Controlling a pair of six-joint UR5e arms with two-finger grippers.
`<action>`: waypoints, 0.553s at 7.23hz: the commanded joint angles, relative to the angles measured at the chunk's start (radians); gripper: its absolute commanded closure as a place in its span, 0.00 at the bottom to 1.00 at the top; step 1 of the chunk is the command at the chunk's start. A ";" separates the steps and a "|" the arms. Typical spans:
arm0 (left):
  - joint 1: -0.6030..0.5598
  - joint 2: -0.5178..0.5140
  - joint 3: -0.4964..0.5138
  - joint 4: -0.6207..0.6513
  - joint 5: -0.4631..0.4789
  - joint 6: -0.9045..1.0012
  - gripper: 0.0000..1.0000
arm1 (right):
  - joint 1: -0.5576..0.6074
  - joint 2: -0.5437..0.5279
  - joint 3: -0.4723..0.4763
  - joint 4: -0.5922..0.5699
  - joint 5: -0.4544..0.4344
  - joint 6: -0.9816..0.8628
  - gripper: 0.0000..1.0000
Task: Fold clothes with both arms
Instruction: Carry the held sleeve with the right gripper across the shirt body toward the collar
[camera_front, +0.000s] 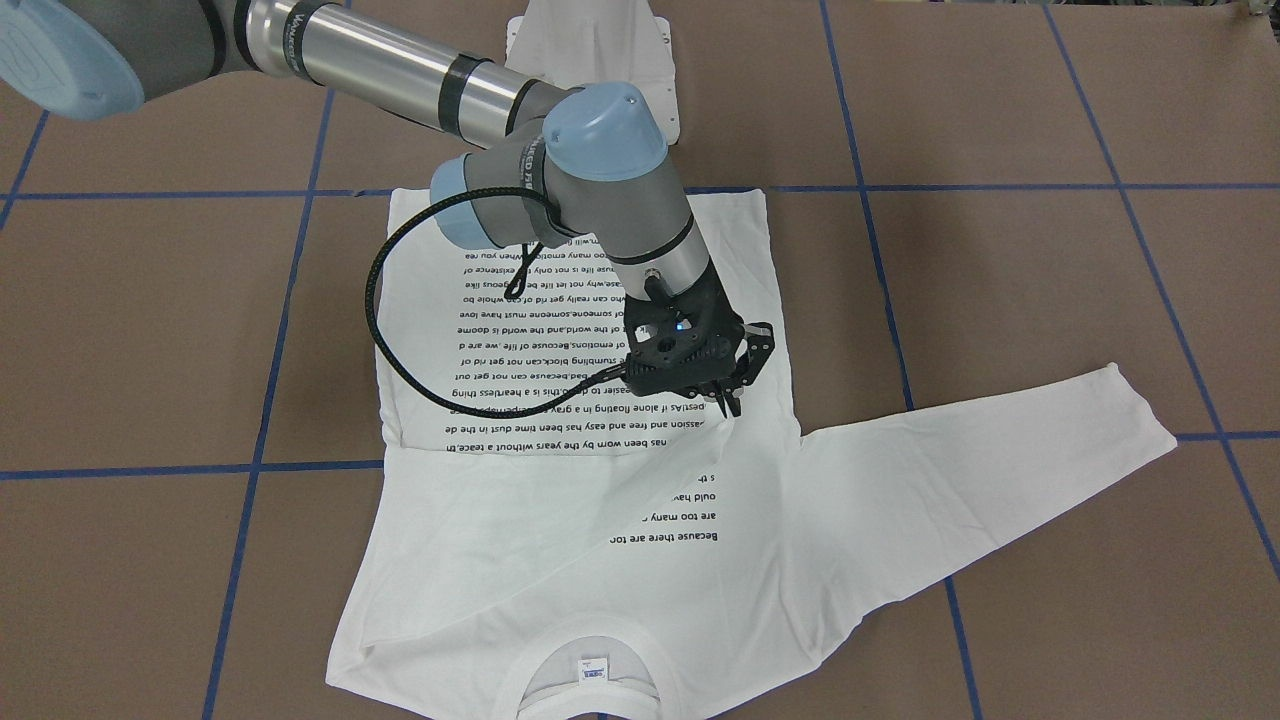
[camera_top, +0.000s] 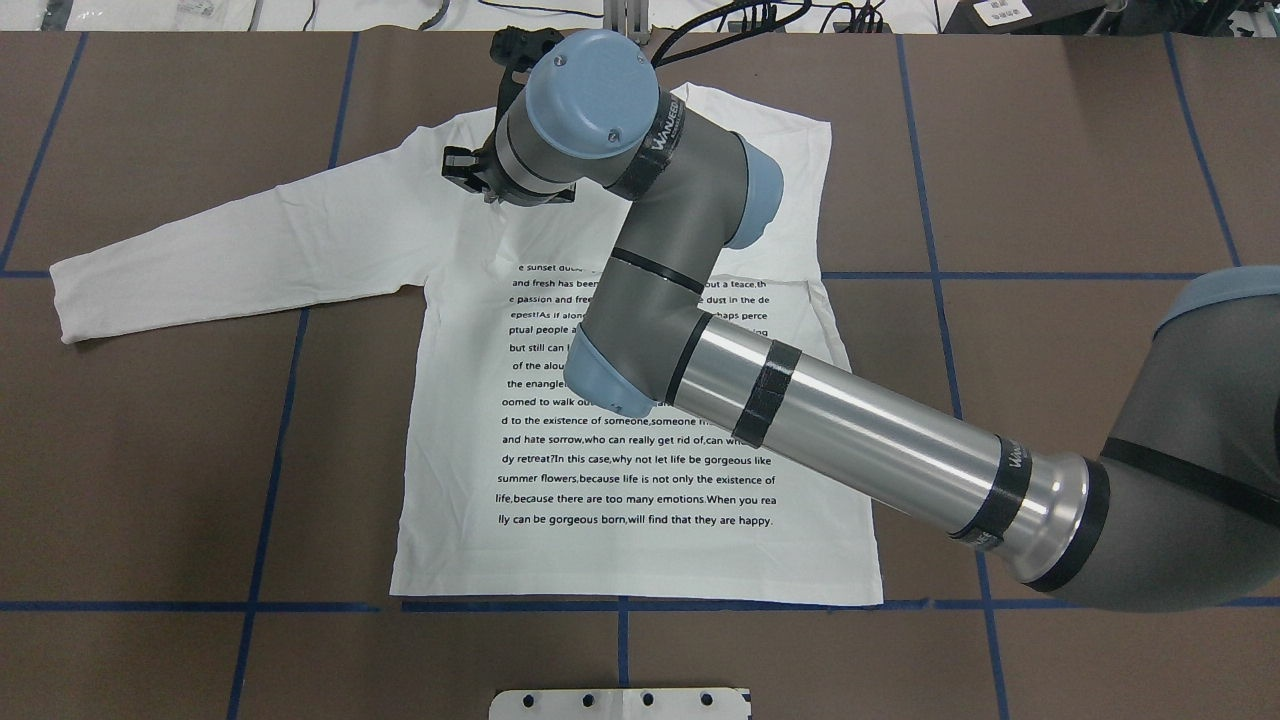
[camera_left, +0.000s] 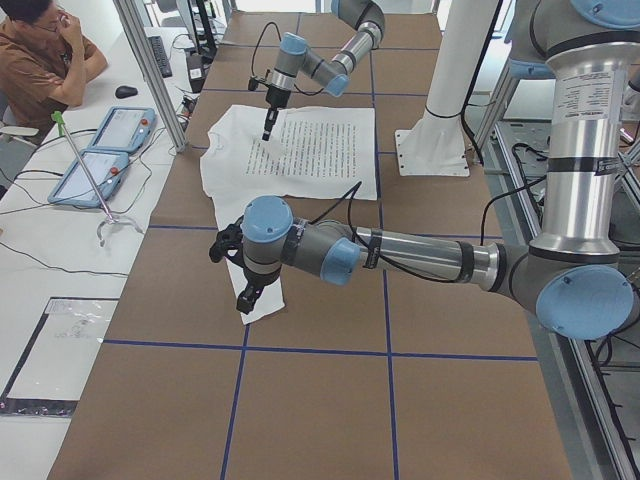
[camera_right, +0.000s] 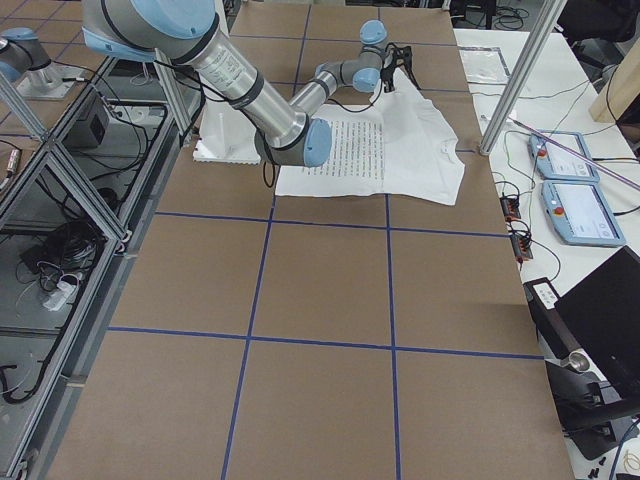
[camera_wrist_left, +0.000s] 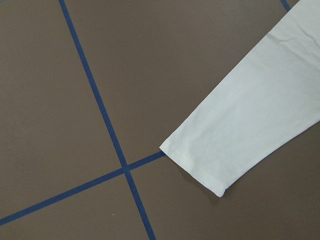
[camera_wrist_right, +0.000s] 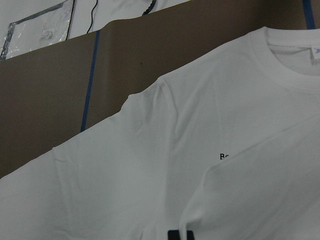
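1. You have the white long-sleeved cotton T-shirt (camera_front: 480, 580) lying printed side up on the brown table (camera_front: 1000, 300). Its hem sits just beside the robot's white base plate (camera_front: 590, 50), and its ribbed round collar (camera_front: 590, 635) is at the end far from that plate.
2. One sleeve (camera_front: 1000, 450) stretches out flat to the robot's left, angling away from the plate. On the other side, cloth is folded in over the chest and hides part of the black lettering (camera_top: 640, 480).
3. The right gripper (camera_front: 728, 400) is raised above the chest, between plate and collar. Its fingers are narrowed to a pinch on the tip of that folded cloth.
4. The left gripper (camera_left: 247, 297) hangs over the outstretched sleeve's cuff (camera_wrist_left: 200, 165), well apart from the plate. Its claw is wide open.
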 joint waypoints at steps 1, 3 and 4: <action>0.000 -0.003 0.001 0.000 0.000 -0.001 0.00 | -0.012 -0.002 -0.003 0.002 0.000 0.000 1.00; 0.000 -0.002 0.001 0.000 0.000 0.000 0.00 | -0.023 -0.002 -0.006 0.003 0.000 0.000 1.00; 0.000 -0.002 0.001 0.000 0.000 0.000 0.00 | -0.023 -0.002 -0.015 0.003 -0.002 -0.002 1.00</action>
